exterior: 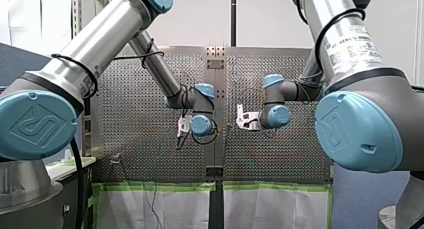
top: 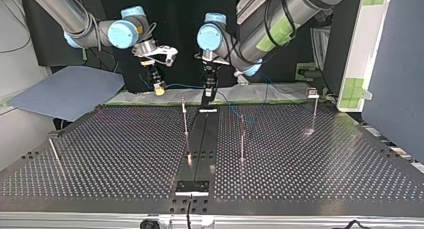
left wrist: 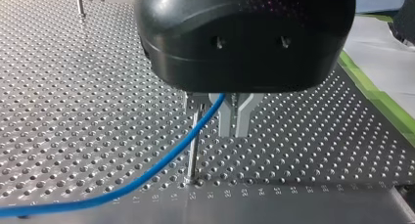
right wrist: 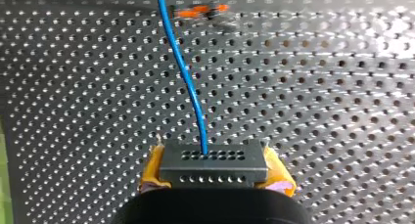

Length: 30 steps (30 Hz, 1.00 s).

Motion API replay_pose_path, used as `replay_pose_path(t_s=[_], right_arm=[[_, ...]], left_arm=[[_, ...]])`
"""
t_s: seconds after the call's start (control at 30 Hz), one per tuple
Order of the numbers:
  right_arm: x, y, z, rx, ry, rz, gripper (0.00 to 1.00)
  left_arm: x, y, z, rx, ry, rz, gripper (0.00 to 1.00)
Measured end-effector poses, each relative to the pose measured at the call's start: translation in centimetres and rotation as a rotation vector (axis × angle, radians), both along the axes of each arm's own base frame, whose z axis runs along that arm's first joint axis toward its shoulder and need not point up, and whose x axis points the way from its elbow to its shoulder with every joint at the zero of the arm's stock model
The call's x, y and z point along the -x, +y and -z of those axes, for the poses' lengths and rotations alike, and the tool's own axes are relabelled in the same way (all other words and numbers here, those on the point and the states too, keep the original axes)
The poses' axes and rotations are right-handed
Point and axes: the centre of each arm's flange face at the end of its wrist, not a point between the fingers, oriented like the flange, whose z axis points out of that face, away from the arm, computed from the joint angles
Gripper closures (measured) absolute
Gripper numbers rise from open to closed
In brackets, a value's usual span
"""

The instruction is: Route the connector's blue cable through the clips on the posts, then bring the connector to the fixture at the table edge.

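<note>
Upper left in the top view, my right end effector [top: 159, 88] clamps the connector [right wrist: 214, 165], nearest post [top: 185, 118] just lower-right.

dark connector [right wrist: 214, 166], blue cable [right wrist: 188, 77] plugged in

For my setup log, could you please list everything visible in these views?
connector: one, grey, in my right claw.
blue cable: one, blue, from the connector across the table toward my left claw.
posts: four, metal, standing on the table.
fixture: one, black, top view's near table edge.
table: one, dark, perforated.
sheet: one, grey-blue, top view's left.
right claw: one, yellow pads, shut on the connector.
left claw: one, black, over the table, by a post.
</note>
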Motion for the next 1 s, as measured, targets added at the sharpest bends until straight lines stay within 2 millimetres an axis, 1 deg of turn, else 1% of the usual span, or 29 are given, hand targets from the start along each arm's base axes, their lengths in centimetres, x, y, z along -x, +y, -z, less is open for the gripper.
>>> replay_pose_path(t_s=[0.27, 0.4, 0.53, 0.73, 0.77, 0.8, 1.0], right_arm=[[0.5, -0.8, 3.4, -0.009, 0.011, -0.01, 1.0], [0.6, -1.2, 4.3, -0.003, 0.01, -0.015, 1.0], [0.6, -1.6, 4.5, 0.018, -0.002, -0.03, 1.0], [0.6, -2.3, 4.2, 0.058, -0.022, -0.045, 1.0], [0.7, -2.4, 4.2, 0.063, -0.024, -0.045, 1.0], [0.7, -2.4, 4.2, 0.067, -0.025, -0.045, 1.0], [1.2, -3.2, 4.0, 0.089, -0.041, -0.033, 1.0]], left_arm=[[-0.1, -0.2, 0.1, 0.004, -0.002, 0.004, 0.93], [-0.2, -0.2, 0.1, 0.005, -0.003, 0.007, 0.93], [-0.3, -0.2, 0.0, 0.006, -0.004, 0.006, 0.93], [-0.5, -0.1, -0.1, 0.009, -0.006, 0.004, 0.93], [-0.6, -0.1, -0.1, 0.009, -0.006, 0.004, 0.9], [-0.6, -0.2, -0.1, 0.009, -0.007, 0.004, 0.9], [-0.8, -0.3, -0.3, 0.013, -0.011, 0.003, 0.9]])
